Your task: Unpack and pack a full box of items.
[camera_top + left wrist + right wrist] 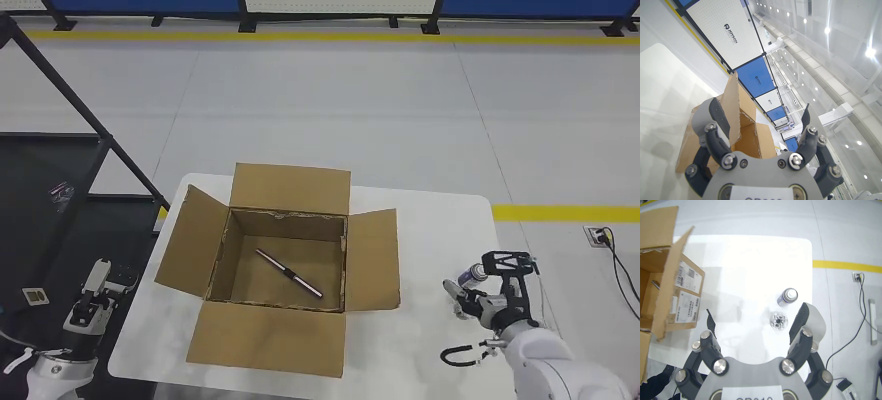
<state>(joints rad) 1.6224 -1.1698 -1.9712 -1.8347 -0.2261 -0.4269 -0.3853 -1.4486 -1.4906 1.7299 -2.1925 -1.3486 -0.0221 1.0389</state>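
An open cardboard box (283, 267) stands in the middle of the white table (430, 225), all its flaps folded out. A dark thin rod (288, 273) lies slantwise on its floor; one end of the rod (655, 284) peeks past a flap in the right wrist view. Near the table's right edge stand a small can with a white cap (787, 297) and a silvery round piece (778, 320). My right gripper (756, 311) hovers open just above them, holding nothing. My left gripper (761, 106) is open and empty beyond the table's left edge, facing the box (747, 117).
The box wall (687, 291) facing the right gripper bears white labels. A yellow floor line (565, 212), a wall socket (598, 236) with a cable, and a black frame (70, 100) at the left lie off the table.
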